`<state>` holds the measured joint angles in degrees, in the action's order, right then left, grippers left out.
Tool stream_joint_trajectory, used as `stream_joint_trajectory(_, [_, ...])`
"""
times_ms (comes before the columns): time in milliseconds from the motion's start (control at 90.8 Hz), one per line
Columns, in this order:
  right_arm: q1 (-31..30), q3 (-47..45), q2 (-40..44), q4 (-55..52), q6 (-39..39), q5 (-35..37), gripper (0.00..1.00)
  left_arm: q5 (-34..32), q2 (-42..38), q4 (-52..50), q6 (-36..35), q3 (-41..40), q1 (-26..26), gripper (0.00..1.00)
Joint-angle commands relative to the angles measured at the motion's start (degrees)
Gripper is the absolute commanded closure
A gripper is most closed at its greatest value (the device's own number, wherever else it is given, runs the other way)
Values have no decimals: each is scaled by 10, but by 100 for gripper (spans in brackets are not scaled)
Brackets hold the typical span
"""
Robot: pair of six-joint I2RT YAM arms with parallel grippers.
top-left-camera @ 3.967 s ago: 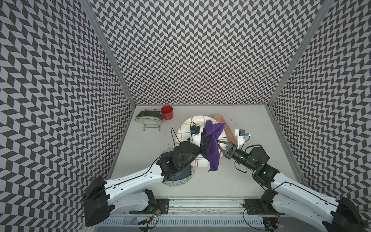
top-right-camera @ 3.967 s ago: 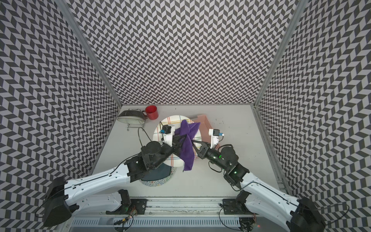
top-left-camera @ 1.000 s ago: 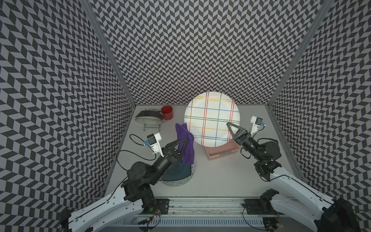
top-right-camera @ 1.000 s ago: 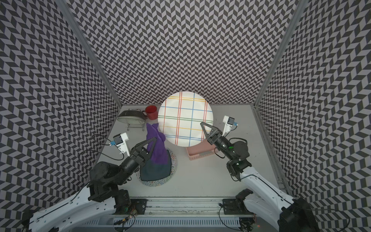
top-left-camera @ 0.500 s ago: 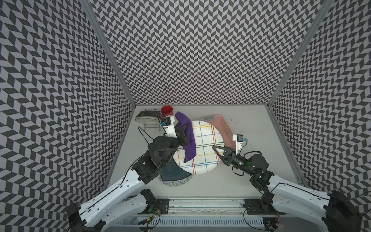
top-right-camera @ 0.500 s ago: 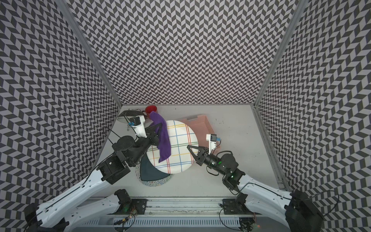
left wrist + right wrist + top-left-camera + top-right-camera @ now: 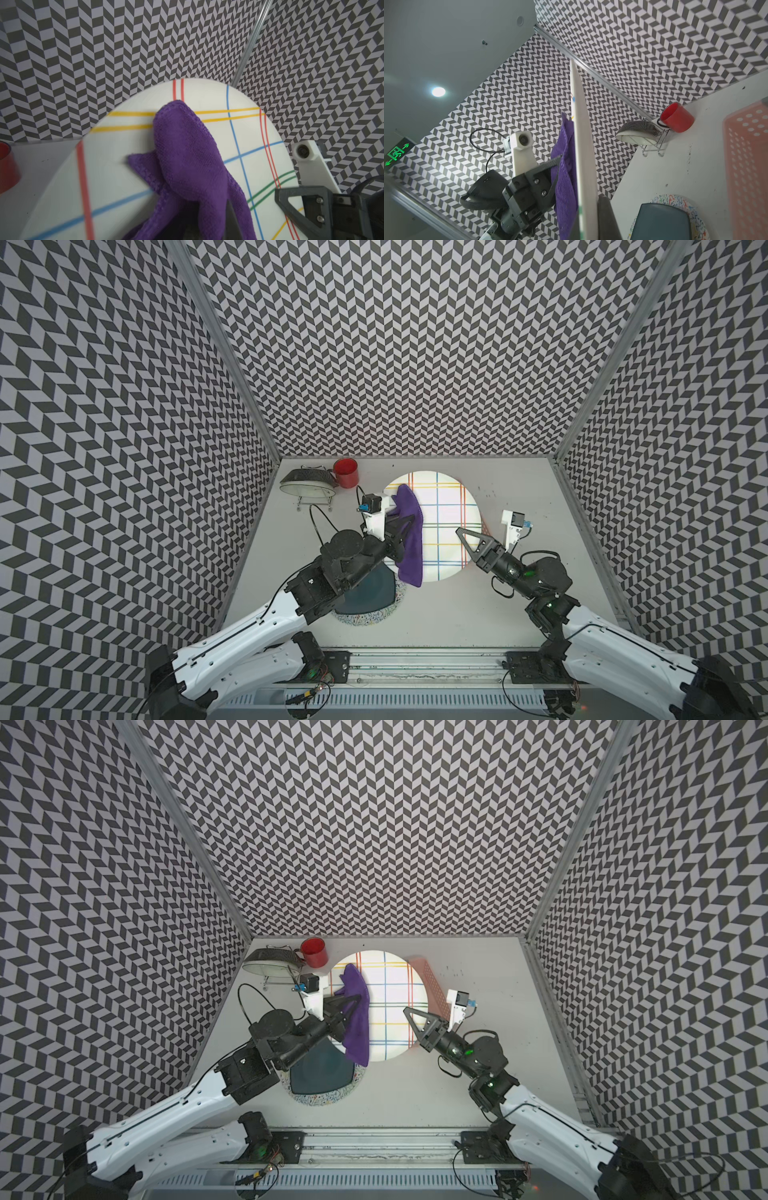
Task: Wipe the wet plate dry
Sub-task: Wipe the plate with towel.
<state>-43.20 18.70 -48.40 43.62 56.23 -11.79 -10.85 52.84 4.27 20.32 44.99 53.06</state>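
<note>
In a top view the plate (image 7: 449,510) is held up mid-frame, right gripper (image 7: 464,539) clamped on its lower right rim; left gripper (image 7: 405,526), nipping the cloth (image 7: 411,560), presses its left side, bare face lying rightward

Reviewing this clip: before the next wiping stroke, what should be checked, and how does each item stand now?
1. Right end effector shut on the rim of the plate: ok.
2. Left end effector shut on the purple cloth: ok.
3. Cloth lying against the plate's face, as the right wrist view shows: ok.
4. Plate raised on edge, apart from the red mug: ok.
5. Plate's face dry: cannot tell.
</note>
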Motion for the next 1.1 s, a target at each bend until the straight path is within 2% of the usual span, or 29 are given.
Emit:
stream_joint_trajectory(0, [-51, 40, 0, 125, 11, -47, 100, -7, 78, 0, -27, 17, 59, 100])
stream_joint_trajectory(55, [-52, 57, -6, 120, 8, -46, 100, -25, 109, 5, -30, 30, 88, 100])
stream_joint_trajectory(132, [-47, 65, -1, 120, 8, -16, 100, -44, 117, 11, -21, 34, 95, 100])
stream_joint_trajectory(187, [-28, 75, 11, 98, 12, -16, 100, -54, 96, 16, -12, 29, 83, 100])
stream_joint_trajectory(242, [5, 79, 26, 77, 23, -26, 100, -28, 65, 17, 9, 23, 48, 100])
stream_joint_trajectory(286, [37, 72, 46, 68, 41, -34, 100, 33, 31, 28, 47, 8, -7, 100])
stream_joint_trajectory(353, [91, 55, 70, 77, 79, -56, 100, 163, -17, 76, 123, -29, -115, 100])
stream_joint_trajectory(452, [141, 23, 92, 133, 135, -100, 100, 365, -67, 222, 289, -98, -277, 100])
stream_joint_trajectory(496, [146, 11, 92, 158, 153, -112, 100, 436, -72, 307, 374, -125, -327, 100])
stream_joint_trajectory(562, [147, 3, 82, 205, 172, -133, 100, 491, -68, 445, 502, -158, -368, 100])
stream_joint_trajectory(672, [147, 0, 46, 259, 195, -164, 100, 514, -42, 637, 640, -168, -371, 100])
stream_joint_trajectory(848, [142, 3, -5, 294, 205, -194, 100, 507, 0, 826, 783, -150, -353, 100])
stream_joint_trajectory(936, [134, 5, -23, 313, 208, -193, 100, 497, 12, 848, 798, -134, -320, 100])
stream_joint_trajectory(1091, [89, 30, -59, 339, 183, -186, 100, 466, 25, 800, 738, -126, -240, 100])
